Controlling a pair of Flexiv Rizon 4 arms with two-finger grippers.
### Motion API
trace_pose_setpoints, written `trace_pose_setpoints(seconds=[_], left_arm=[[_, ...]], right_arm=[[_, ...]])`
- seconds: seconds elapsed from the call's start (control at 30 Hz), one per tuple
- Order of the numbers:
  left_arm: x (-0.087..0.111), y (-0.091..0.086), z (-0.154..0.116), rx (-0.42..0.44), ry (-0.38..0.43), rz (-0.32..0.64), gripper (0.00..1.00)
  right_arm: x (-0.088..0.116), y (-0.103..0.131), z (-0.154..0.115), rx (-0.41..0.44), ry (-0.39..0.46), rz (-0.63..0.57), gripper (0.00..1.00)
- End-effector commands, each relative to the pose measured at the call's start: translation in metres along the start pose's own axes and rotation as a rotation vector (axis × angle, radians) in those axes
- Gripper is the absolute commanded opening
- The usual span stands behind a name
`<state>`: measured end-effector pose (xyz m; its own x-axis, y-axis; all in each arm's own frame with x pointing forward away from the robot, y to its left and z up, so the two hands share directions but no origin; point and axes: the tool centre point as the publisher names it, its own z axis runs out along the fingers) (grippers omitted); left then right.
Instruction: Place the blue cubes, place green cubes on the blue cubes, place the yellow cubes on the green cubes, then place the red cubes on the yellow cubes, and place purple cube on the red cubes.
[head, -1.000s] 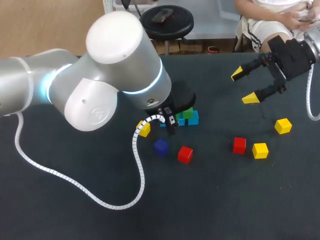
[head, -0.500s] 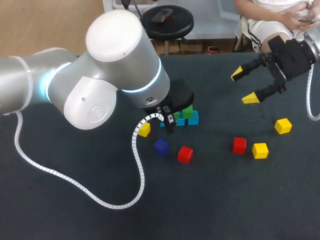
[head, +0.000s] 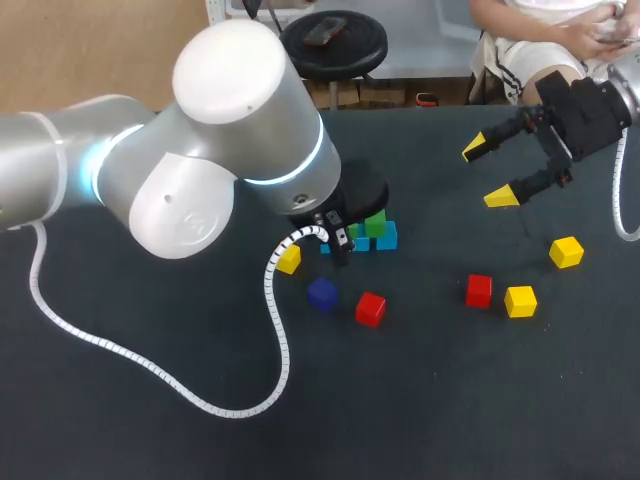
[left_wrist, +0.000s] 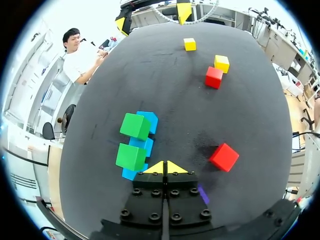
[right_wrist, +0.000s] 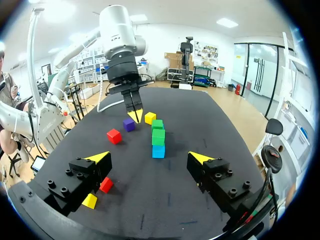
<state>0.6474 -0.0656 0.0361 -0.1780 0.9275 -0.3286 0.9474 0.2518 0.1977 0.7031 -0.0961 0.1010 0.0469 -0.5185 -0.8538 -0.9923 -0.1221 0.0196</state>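
Left gripper (left_wrist: 165, 168) is hovering pinched together, right gripper (head: 492, 172) gaping near the table's (head: 450, 410) far edge; 3 blue (left_wrist: 143, 145), 2 green (left_wrist: 131, 156), 3 yellow (head: 520, 300), 2 red cubes (head: 371, 308), 1 purple cube (head: 321, 293) are sitting.

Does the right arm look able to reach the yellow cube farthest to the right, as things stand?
Probably yes: the right gripper is open and empty, and that yellow cube sits alone, nothing between them.

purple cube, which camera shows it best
The head view: the purple cube lies whole and uncovered between a yellow cube and a red cube. The right wrist view also shows it whole, but far off, beside the left gripper. The left wrist view shows only a sliver of it under that gripper's body.
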Motion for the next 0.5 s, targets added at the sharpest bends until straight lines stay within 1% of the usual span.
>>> trace_pose_setpoints(seconds=[0.03, 0.5], left_arm=[[-0.0007, 0.0028, 0.0019, 0.004, 0.004, 0.000, 0.00], [-0.0001, 0.0071, 0.0049, 0.008, 0.000, -0.003, 0.00]], right_arm=[[0.0000, 0.0004, 0.0001, 0.001, -0.001, -0.001, 1.00], [0.0000, 0.0004, 0.0001, 0.001, -0.001, -0.001, 1.00]])
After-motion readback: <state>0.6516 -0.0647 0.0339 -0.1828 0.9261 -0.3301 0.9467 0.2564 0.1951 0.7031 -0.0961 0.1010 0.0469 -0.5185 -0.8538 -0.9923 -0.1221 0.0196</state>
